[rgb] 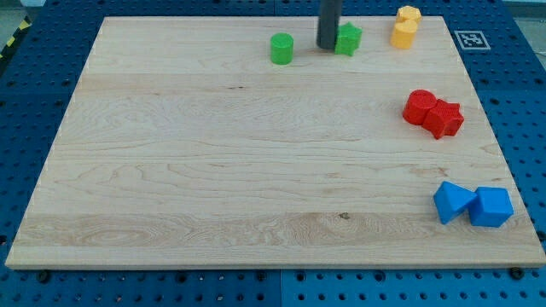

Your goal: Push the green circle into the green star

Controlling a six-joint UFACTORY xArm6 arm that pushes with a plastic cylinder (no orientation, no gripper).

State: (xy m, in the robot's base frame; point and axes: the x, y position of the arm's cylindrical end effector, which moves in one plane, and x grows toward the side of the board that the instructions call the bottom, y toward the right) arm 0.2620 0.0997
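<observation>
**Two green blocks, one rod between them**

Two green blocks sit near the view's top edge of the wooden board [213,170], and my tip [328,46] stands between them. It rests just beside the green star [348,39], at that block's left flank, seemingly touching it. The rod carries no claw, so nothing opens, clenches or grasps. The green circle [281,49] stands apart on the tip's left, near but not touching. Farther right, two yellow blocks [405,26] huddle at the top corner. Two red blocks [433,112] press together below them, and two blue blocks [473,205] lie near the bottom right.
</observation>
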